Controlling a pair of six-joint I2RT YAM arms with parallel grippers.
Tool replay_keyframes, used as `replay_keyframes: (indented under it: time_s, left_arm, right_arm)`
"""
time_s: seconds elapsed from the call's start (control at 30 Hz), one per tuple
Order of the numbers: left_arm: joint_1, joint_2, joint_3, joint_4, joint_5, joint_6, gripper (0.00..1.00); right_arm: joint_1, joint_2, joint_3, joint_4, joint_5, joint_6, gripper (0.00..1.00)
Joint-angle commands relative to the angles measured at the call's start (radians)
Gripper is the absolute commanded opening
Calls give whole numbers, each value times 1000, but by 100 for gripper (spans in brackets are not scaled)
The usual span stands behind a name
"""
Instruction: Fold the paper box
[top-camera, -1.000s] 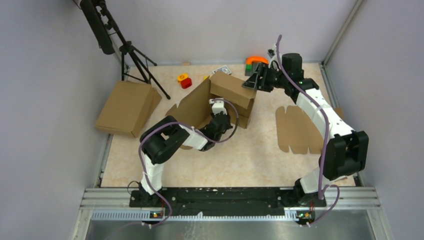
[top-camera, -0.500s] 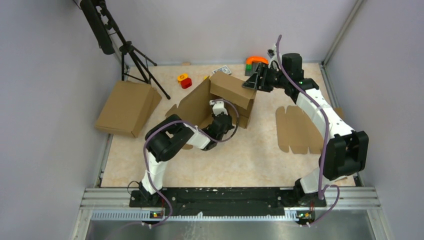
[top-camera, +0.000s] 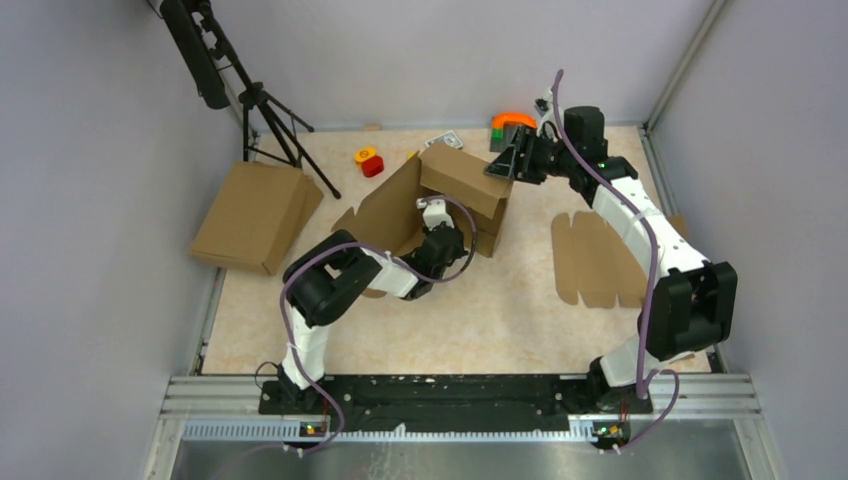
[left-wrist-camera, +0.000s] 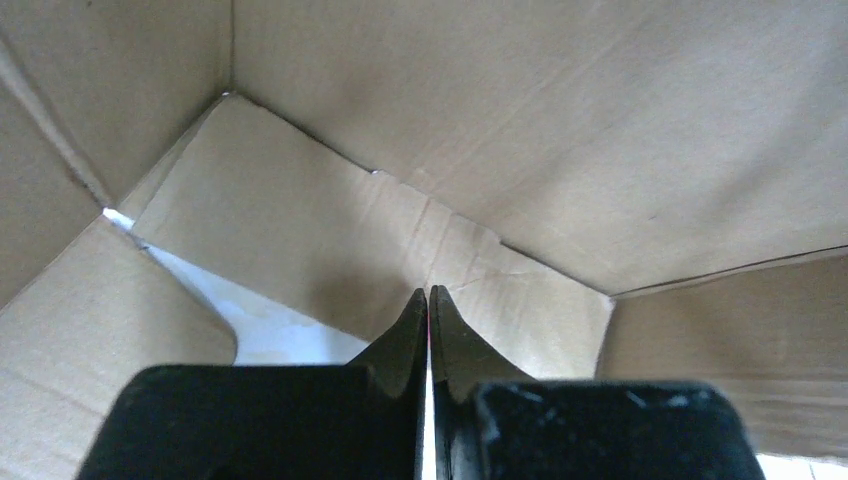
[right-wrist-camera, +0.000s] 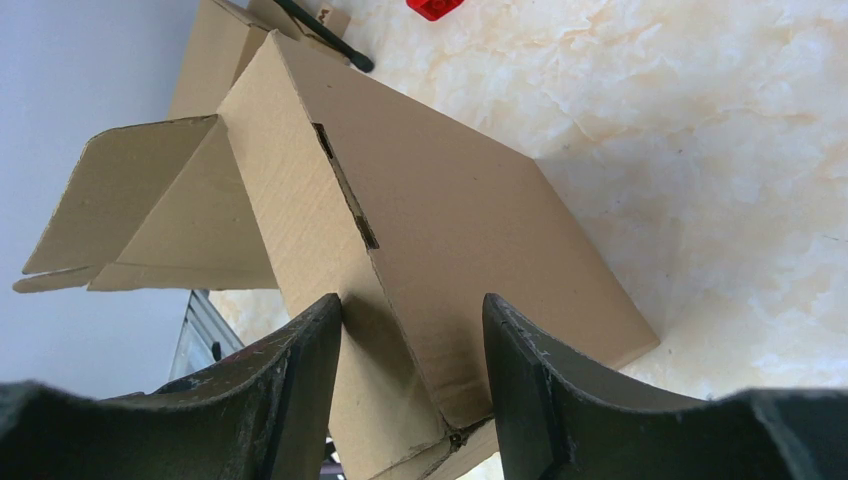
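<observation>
Where the plain brown corrugated cardboard paper box (top-camera: 462, 183) stands half-folded on the bench (top-camera: 500, 310), your left gripper (left-wrist-camera: 428, 305) sits inside it, closed and empty. Your right gripper (right-wrist-camera: 410, 302) straddles its corner; whether it clamps, you cannot tell.

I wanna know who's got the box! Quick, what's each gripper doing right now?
Left gripper: closed, empty, inside the paper box.
Right gripper: closed on the paper box's corner edge.

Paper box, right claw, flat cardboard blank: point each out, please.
paper box (top-camera: 462, 180), top external view, raised top panel.
right claw (right-wrist-camera: 408, 305), right wrist view, midway between its fingertips.
flat cardboard blank (top-camera: 590, 265), top external view, its bare middle.
</observation>
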Motion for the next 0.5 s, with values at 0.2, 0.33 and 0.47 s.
replay_keyframes:
  time_s: [0.2, 0.33, 0.47]
  left_arm:
    - [0, 23, 69, 82, 77, -55, 0]
    - [4, 82, 80, 100, 94, -121, 0]
    - [9, 129, 98, 57, 65, -200, 0]
  right_arm:
    - [8, 12, 12, 18, -10, -15, 52]
    - [9, 9, 10, 16, -10, -19, 52]
    - [8, 4, 4, 16, -12, -18, 52]
